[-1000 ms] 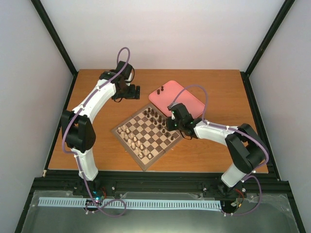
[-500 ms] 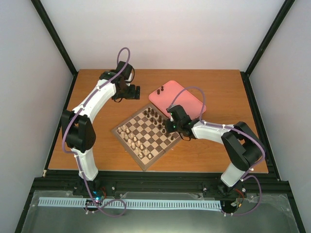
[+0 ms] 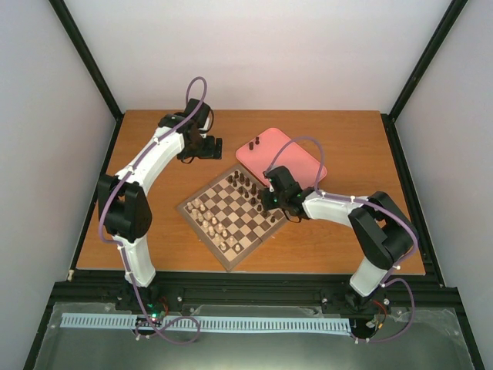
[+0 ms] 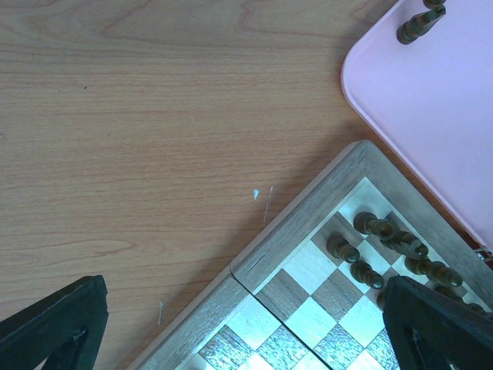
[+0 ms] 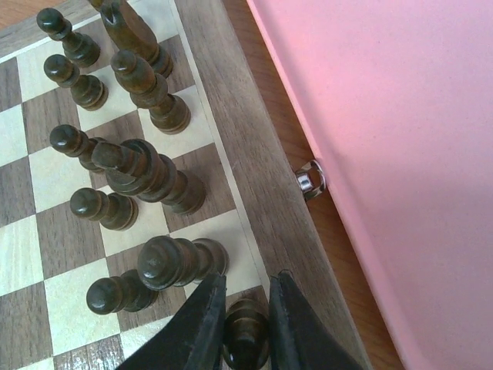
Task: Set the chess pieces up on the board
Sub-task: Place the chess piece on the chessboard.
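The board (image 3: 202, 232) lies cornerwise mid-table. Dark chess pieces (image 3: 246, 183) stand in two rows along its far right edge, and show close up in the right wrist view (image 5: 146, 173). My right gripper (image 3: 271, 202) is low over that edge's right end. Its jaws (image 5: 246, 308) are shut on a dark chess piece (image 5: 246, 333), upright over a square by the board border (image 5: 246, 185). Two dark pieces (image 3: 255, 142) stand on the pink tray's far left corner. My left gripper (image 3: 218, 146) is open and empty, hovering beyond the board's far corner (image 4: 300, 223).
The pink tray (image 3: 285, 158) lies right of the board, close to its edge (image 5: 385, 116). A metal clasp (image 5: 312, 179) sticks out from the board's side. Pale chessmen (image 3: 208, 220) stand along the board's near left side. Black frame posts stand at the table's edges.
My right gripper has stayed almost still at the board's right edge, with the dark piece in it. The left arm has not moved.
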Robot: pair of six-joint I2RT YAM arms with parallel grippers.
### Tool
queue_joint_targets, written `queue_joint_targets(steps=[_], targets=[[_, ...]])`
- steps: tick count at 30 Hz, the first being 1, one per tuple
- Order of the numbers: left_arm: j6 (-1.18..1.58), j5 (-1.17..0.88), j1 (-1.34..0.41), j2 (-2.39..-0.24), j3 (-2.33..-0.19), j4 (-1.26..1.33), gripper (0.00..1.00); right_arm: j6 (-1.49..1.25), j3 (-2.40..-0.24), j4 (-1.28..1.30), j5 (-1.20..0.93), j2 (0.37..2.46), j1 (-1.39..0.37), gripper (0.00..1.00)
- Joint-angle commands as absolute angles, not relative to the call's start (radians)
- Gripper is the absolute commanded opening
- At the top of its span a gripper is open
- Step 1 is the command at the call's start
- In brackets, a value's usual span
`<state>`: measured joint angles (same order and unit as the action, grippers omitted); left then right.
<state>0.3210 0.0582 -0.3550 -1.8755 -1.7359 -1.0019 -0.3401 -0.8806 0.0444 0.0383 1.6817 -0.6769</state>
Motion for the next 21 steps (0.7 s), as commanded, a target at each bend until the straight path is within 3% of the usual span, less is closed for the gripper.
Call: queue_joint_targets(steps=[1,21], targets=[[0.330,0.050,-0.362,-1.888,-1.741,-0.986,1.00,-0.325,-0.907,0.054,0.059,1.688,-0.688,0.17],[0.330,0.048,-0.362,-1.896,-1.759,-0.990,1.00,-0.293,-0.918,0.128,0.001,1.652,-0.707,0.20]])
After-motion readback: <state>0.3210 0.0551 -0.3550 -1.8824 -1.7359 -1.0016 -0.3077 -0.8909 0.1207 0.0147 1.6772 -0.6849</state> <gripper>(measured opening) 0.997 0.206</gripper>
